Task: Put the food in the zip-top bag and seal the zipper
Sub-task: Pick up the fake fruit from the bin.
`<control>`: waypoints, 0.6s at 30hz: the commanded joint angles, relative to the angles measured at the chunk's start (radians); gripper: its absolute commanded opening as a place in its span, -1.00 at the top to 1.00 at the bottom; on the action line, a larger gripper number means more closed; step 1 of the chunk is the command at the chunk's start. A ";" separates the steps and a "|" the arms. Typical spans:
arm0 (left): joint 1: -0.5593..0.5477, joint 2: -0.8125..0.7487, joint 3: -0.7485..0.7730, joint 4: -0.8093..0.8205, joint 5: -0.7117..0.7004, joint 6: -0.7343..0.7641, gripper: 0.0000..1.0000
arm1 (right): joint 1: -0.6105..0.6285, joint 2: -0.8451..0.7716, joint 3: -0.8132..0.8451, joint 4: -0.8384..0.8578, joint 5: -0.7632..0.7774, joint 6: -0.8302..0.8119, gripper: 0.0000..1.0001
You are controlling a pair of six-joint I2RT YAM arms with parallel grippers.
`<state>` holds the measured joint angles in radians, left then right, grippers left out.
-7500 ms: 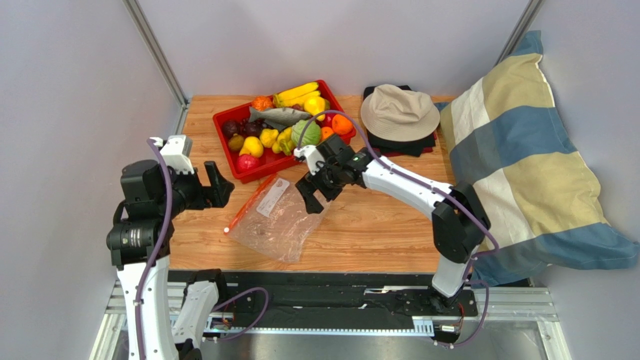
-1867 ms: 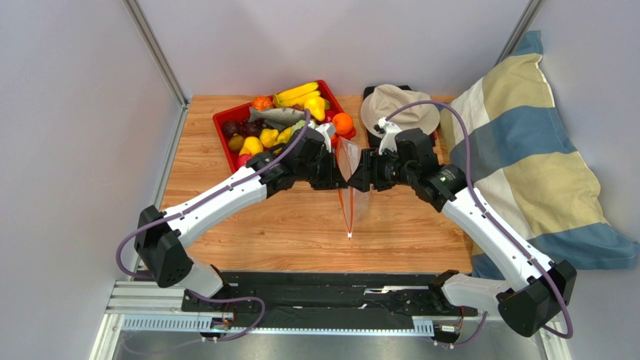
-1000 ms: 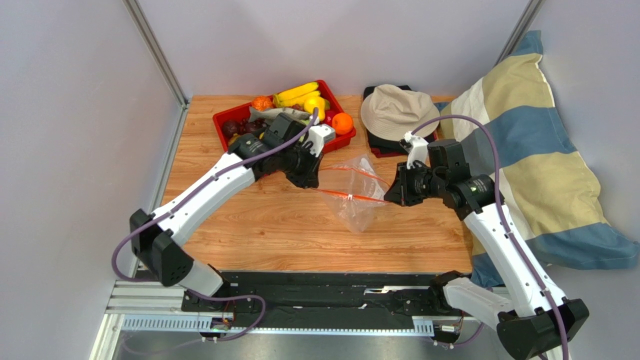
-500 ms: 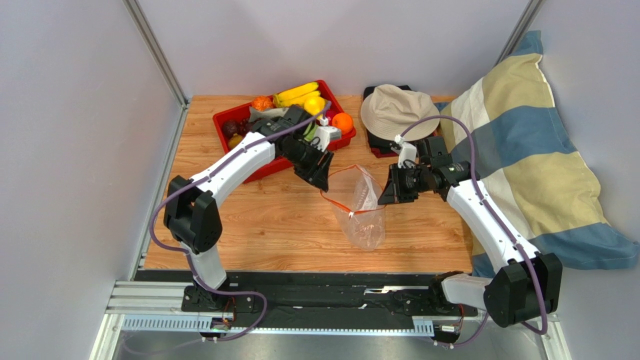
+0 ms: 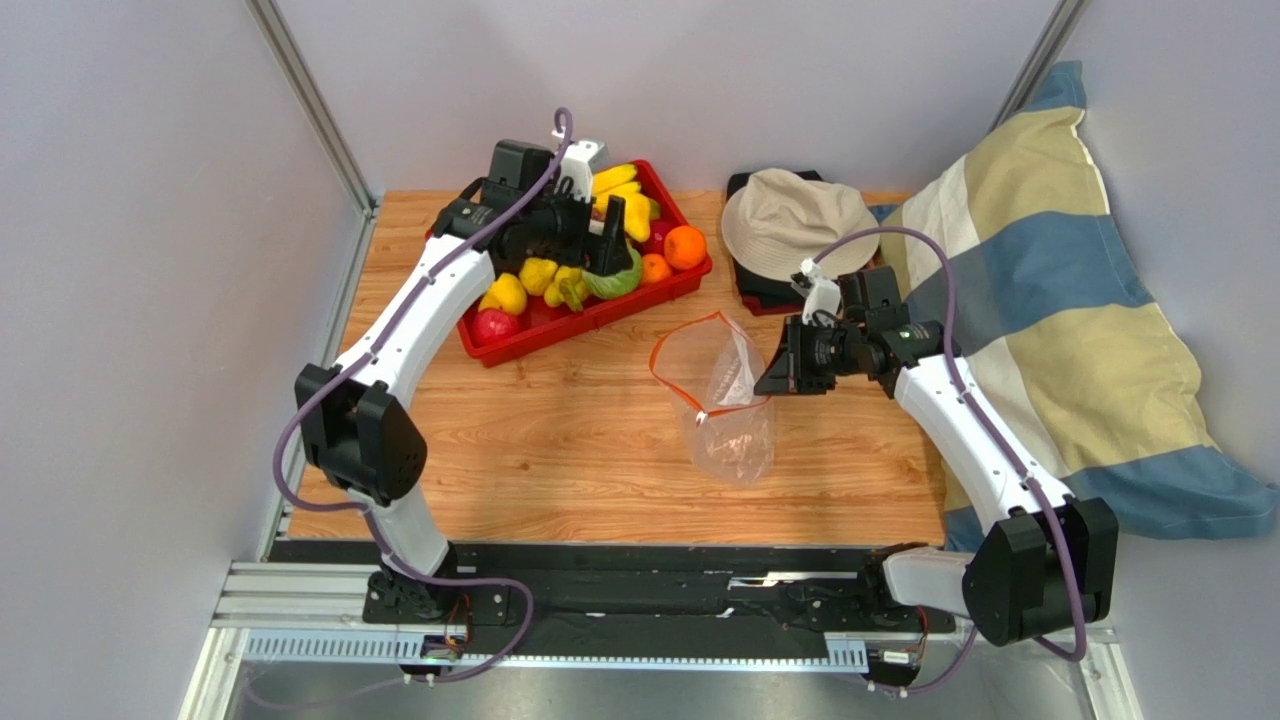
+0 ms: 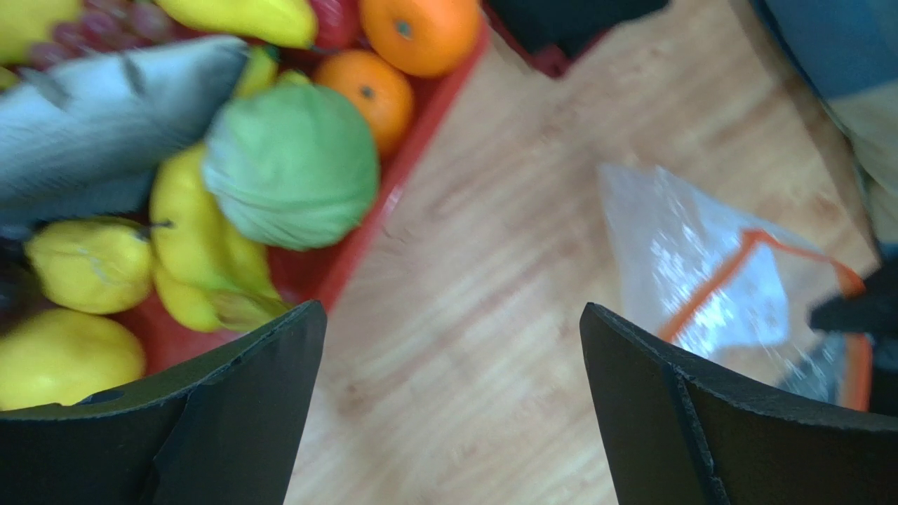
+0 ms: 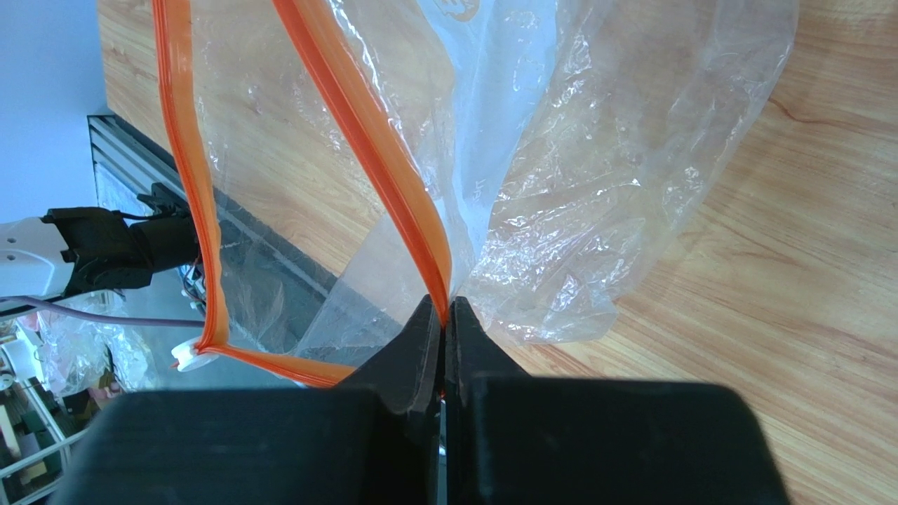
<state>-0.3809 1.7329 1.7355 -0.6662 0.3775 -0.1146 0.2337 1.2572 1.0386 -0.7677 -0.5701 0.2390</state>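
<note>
My right gripper [image 7: 444, 321] is closed completely, and its two fingertips pinch the zipper [image 7: 364, 137] partway along one of the two orange-red strips. The strips go apart, so the mouth of the zip-top bag [image 5: 724, 413] stands open as a loop. The small white slider tab [image 7: 190, 360] sits at the near side of the loop. In the top view the bag is near the middle of the table [image 5: 526, 450], just beside my right gripper [image 5: 778, 372], and its crinkly lower part lies on the wood.

My left gripper [image 6: 448, 410] is wide open and holds nothing. It hovers over the red tray [image 5: 556, 327] at the far side of the table, well apart from the bag. Between its fingers [image 6: 211, 421] the wrist camera shows the near edge of the tray and bare wood, with the bag [image 6: 717, 284] to the right.

The food is in the tray: the green ball [image 6: 290, 163], the grey fish [image 6: 105, 116] beside it, two oranges [image 6: 351, 89], yellow pears [image 6: 90, 263] and a red apple [image 5: 496, 323] in the near corner.

Behind the bag a beige hat [image 5: 796, 222] lies on something dark, and a striped pillow [image 5: 1052, 300] lies at the right edge.
</note>
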 commanded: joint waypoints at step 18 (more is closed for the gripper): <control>-0.021 0.453 0.228 0.152 -0.311 -0.053 -0.98 | -0.017 0.005 -0.006 0.051 -0.008 0.019 1.00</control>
<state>-0.3866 2.1620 1.9221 -0.5732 0.0982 -0.1547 0.2211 1.2575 1.0317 -0.7460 -0.5697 0.2508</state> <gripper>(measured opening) 0.989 0.011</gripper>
